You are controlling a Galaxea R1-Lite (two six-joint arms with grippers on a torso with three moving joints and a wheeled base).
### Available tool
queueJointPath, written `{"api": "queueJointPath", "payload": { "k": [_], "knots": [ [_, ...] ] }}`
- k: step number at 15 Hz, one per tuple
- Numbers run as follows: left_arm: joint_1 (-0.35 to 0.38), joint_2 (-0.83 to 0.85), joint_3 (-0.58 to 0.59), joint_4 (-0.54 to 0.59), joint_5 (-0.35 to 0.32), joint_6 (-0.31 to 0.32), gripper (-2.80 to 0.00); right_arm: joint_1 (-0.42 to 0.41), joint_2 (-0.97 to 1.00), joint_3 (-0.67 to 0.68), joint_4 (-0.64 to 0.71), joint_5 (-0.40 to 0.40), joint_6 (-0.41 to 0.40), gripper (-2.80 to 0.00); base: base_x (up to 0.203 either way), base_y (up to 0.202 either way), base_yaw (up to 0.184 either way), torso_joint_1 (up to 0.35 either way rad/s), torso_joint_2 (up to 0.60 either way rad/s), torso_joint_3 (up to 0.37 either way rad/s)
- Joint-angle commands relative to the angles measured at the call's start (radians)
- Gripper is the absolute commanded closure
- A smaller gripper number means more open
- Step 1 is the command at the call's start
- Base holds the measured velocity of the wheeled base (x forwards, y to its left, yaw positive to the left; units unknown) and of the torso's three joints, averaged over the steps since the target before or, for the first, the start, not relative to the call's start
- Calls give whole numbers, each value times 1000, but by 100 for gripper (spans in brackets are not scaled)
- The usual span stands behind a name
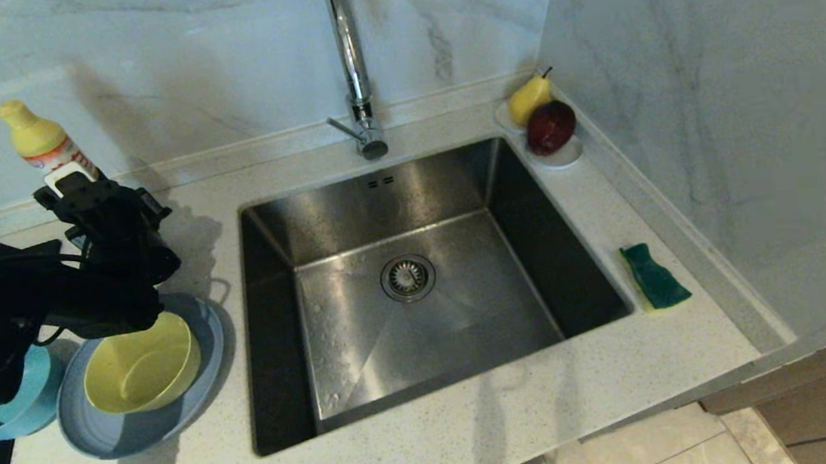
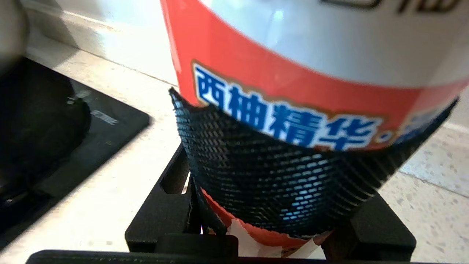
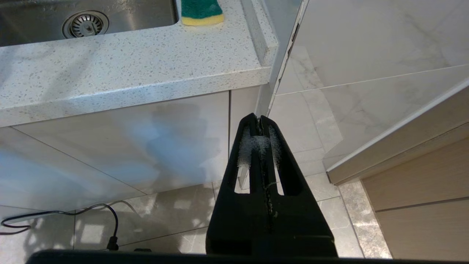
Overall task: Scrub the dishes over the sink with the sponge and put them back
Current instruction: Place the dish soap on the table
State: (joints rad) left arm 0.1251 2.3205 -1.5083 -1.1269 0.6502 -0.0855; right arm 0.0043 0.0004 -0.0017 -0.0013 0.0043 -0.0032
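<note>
My left gripper (image 1: 72, 186) is at the back left of the counter, shut on a dish soap bottle (image 1: 45, 145) with a yellow cap and a red and white label. In the left wrist view the bottle (image 2: 311, 55) fills the gap of the gripper (image 2: 293, 165), and the black mesh pads bend round it. Below that arm the yellow bowl (image 1: 141, 364) sits on the grey-blue plate (image 1: 118, 436), with the teal bowl (image 1: 24, 406) beside them. The green and yellow sponge (image 1: 653, 275) lies right of the sink (image 1: 467, 318). My right gripper (image 3: 259, 119) hangs shut below the counter edge.
A chrome faucet (image 1: 351, 56) rises behind the sink. A small white dish (image 1: 563, 154) with a pear and an apple stands in the back right corner by the wall. A black panel (image 2: 55, 121) lies on the counter left of the bottle.
</note>
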Motion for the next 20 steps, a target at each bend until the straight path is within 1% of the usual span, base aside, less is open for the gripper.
{"api": "queueJointPath", "payload": {
  "k": [1, 5, 8, 9, 15, 20],
  "knots": [
    [1, 26, -11, -3, 3, -2, 0, 0, 0, 0, 0, 0, 0, 0, 0, 0, 0, 0, 0, 0],
    [4, 42, -32, 20, 3, -15, 0, 0, 0, 0, 0, 0, 0, 0, 0, 0, 0, 0, 0, 0],
    [9, 39, -51, 81, 5, -54, 0, 0, 0, 0, 0, 0, 0, 0, 0, 0, 0, 0, 0, 0],
    [13, 36, -53, 93, 5, -63, -280, 0, 0, 0, 0, 0, 0, 0, 0, 0, 0, 0, 0, 0],
    [13, -13, -84, 110, 3, -69, -280, 0, 0, 0, 0, 0, 0, 0, 0, 0, 0, 0, 0, 0],
    [12, -147, -79, 160, 4, -68, -280, 0, 0, 0, 0, 0, 0, 0, 0, 0, 0, 0, 0, 0]
  ]
}}
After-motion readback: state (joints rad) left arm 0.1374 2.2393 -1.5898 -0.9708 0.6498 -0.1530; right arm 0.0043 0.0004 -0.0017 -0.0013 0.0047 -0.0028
